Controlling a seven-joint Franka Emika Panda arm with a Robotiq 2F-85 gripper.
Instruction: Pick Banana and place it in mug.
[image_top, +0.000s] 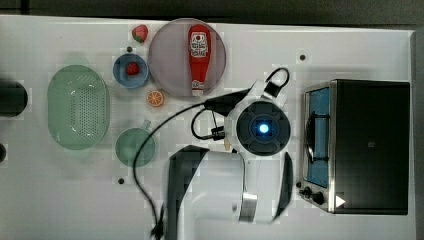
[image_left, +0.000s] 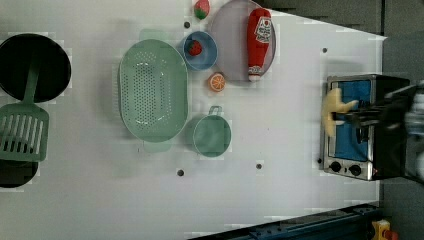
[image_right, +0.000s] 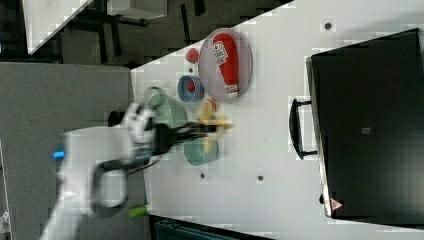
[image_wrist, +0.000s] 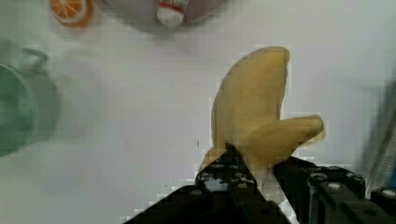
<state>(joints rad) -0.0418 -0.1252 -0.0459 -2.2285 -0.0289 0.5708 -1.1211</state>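
Banana (image_wrist: 254, 112) is gripped between the fingers (image_wrist: 236, 163) of the gripper (image_wrist: 254, 165), which are closed on its lower part, so the picking step can be judged as done. In the left view the banana (image_left: 331, 112) is seen lifted above the table (image_left: 280, 190), in front of the small oven (image_left: 350, 125), and it is held well apart from the mug (image_left: 212, 135). In the right view it (image_right: 212, 121) is seen at the end of the arm, just above the mug (image_right: 200, 150) in the picture, but how high it is cannot be told. The mug (image_top: 135, 147) stands upright and nothing is seen inside it, beside the green perforated basket (image_top: 78, 107). What is left is the second half: the banana must be carried over the mug, lowered into it and released.
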